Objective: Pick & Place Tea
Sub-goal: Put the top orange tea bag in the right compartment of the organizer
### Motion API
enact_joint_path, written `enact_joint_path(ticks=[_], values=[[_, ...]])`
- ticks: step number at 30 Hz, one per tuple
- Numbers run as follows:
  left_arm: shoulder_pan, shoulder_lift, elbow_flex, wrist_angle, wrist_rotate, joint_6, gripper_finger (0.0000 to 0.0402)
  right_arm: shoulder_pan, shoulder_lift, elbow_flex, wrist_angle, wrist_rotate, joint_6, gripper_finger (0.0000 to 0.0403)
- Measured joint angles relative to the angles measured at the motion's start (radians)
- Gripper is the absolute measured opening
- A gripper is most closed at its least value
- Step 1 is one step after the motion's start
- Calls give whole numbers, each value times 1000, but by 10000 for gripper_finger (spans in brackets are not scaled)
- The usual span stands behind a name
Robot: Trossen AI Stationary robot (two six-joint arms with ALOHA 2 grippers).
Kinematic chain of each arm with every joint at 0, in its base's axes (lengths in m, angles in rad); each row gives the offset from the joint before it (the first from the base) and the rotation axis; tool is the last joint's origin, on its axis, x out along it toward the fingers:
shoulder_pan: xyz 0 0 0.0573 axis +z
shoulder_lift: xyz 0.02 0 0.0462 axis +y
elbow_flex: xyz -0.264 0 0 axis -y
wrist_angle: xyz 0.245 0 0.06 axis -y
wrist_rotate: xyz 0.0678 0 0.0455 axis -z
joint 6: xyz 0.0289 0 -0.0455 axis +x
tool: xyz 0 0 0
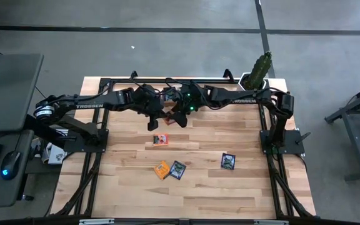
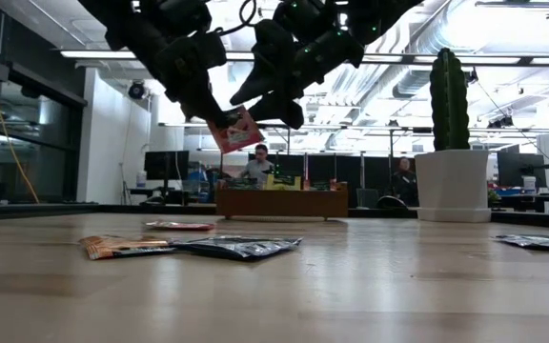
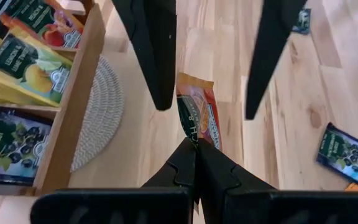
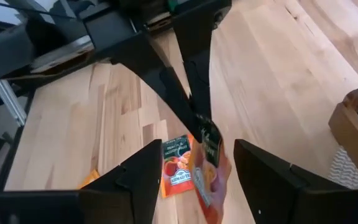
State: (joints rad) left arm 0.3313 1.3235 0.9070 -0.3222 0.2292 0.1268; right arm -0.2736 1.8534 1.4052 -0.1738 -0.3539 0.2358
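Left gripper (image 3: 194,146) pinches an orange foil tea sachet (image 3: 197,115) aloft; right gripper (image 4: 194,168) gapes around it at twelve o'clock. Four sachets (image 1: 177,169) left.

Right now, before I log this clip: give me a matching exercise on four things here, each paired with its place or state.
Things:
1. raised orange sachet
2. wooden tray
3. cactus
4. right gripper

Places or states:
A. stands at the table's far right corner
B. jaws open on either side of the sachet
C. pinched in the shut jaws of the left gripper, above the table
D. holds sachets in its compartments

Pairs: 1-C, 2-D, 3-A, 4-B
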Motion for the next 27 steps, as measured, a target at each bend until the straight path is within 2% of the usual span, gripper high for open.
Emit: enact_joint_path(ticks=[6,9,13,14,22,27], values=[[0,0,0,21,14,0,0,1,0,0,-2,3,-18,145],[2,0,0,19,14,0,0,1,0,0,-1,3,-35,99],[2,0,0,14,15,0,0,-2,0,0,-1,7,-42,19],[2,0,0,14,18,0,0,-3,0,0,0,7,-50,10],[2,0,0,7,14,1,7,-3,1,0,5,32,-58,2],[2,0,0,3,-34,4,51,0,1,0,0,49,-57,1]])
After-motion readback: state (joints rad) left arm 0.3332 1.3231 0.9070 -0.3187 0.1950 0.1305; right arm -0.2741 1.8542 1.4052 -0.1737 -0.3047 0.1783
